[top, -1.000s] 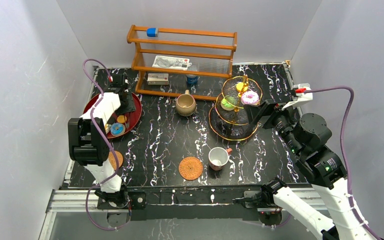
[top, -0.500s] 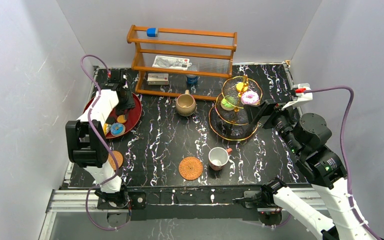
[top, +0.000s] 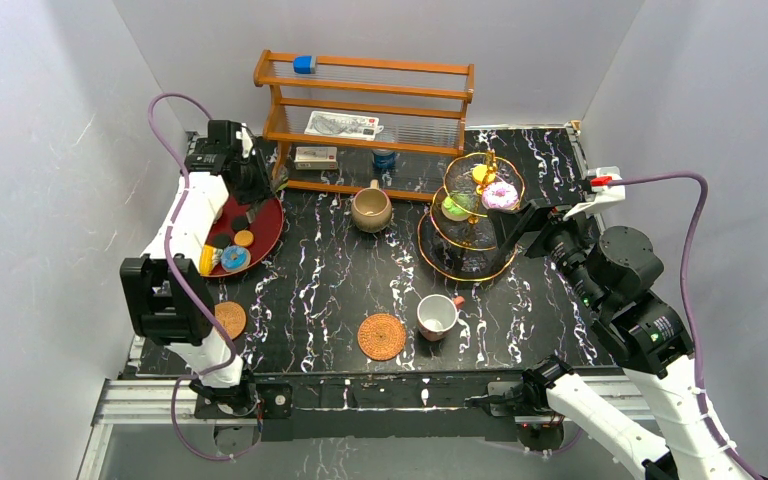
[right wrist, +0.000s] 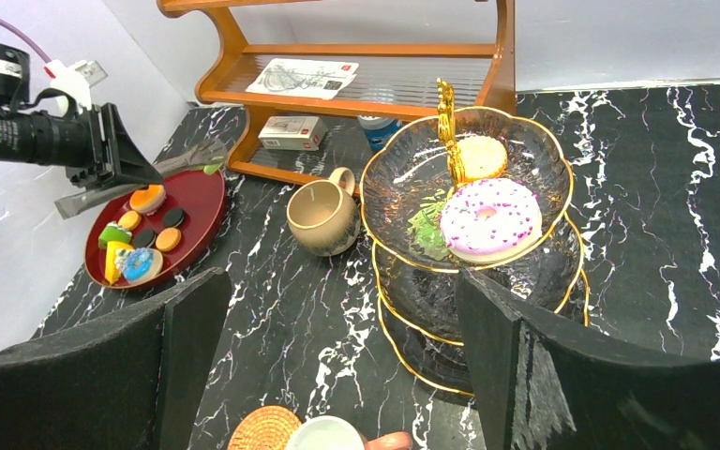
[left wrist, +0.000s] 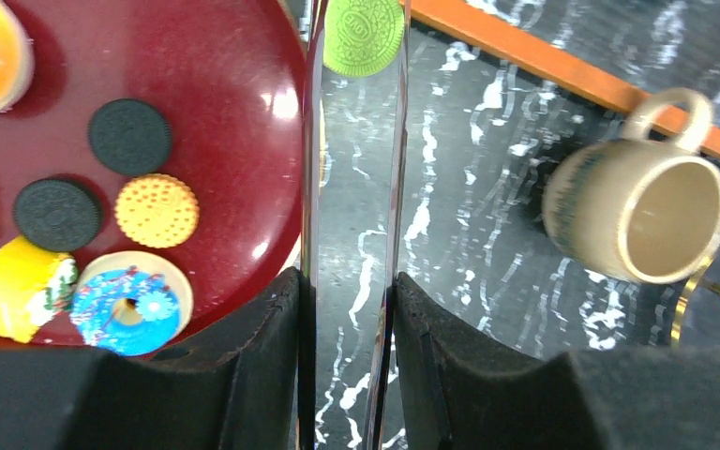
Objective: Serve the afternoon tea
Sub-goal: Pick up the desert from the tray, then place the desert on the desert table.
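My left gripper (left wrist: 347, 281) is shut on metal tongs (left wrist: 311, 169), which pinch a green sandwich cookie (left wrist: 364, 36) above the right rim of the red tray (left wrist: 234, 112). The tray holds a blue donut (left wrist: 131, 302), a yellow cake (left wrist: 14, 286), dark cookies and an orange biscuit (left wrist: 155, 210). The tan mug (top: 370, 208) stands mid-table. The gold-rimmed tiered stand (top: 460, 262) carries a pink donut (right wrist: 490, 217) and other pieces. My right gripper (right wrist: 337, 291) is open and empty beside the stand. The white red-handled cup (top: 437, 316) stands next to a woven coaster (top: 381, 336); another coaster (top: 229, 319) lies at the left.
The wooden rack (top: 365, 120) with boxes and a can stands at the back, just behind the mug and next to the tray. White walls close in on the left, right and back sides of the black marble table (top: 330, 270).
My left gripper has risen off the red tray and swung back and rightward with the tongs. The right arm has not moved.
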Robot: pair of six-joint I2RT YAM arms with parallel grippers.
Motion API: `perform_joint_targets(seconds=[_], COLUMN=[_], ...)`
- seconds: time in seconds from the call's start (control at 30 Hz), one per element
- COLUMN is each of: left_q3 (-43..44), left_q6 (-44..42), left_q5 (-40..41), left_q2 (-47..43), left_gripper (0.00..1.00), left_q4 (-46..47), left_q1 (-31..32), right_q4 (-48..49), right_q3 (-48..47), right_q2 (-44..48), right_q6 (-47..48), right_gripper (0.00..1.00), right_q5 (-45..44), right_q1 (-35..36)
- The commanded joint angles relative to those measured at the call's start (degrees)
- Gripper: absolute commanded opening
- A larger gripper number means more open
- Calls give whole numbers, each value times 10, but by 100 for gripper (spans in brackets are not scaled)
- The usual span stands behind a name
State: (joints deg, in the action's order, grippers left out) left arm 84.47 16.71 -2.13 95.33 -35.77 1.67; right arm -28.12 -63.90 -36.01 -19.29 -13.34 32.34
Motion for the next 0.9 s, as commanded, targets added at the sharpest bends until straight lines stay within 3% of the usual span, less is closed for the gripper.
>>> perform_joint_targets(seconds=[0.0,0.23,0.87], left_q3=[36,63,140], left_q6=[19,38,116], left_q5=[-84,-154,-219], left_q2=[-48,-65,-87], left_gripper=[33,33,32], left_q4=[-7,0,34], left_q1=[2,24,202], right_q4=[29,22,11], right_q3=[-16,-14,-10], right_q2=[-3,4,25], right_q6=[2,-1,-5], right_gripper=[99,99,99], right_q5=[-2,-4,-2], right_q1=[2,2,2])
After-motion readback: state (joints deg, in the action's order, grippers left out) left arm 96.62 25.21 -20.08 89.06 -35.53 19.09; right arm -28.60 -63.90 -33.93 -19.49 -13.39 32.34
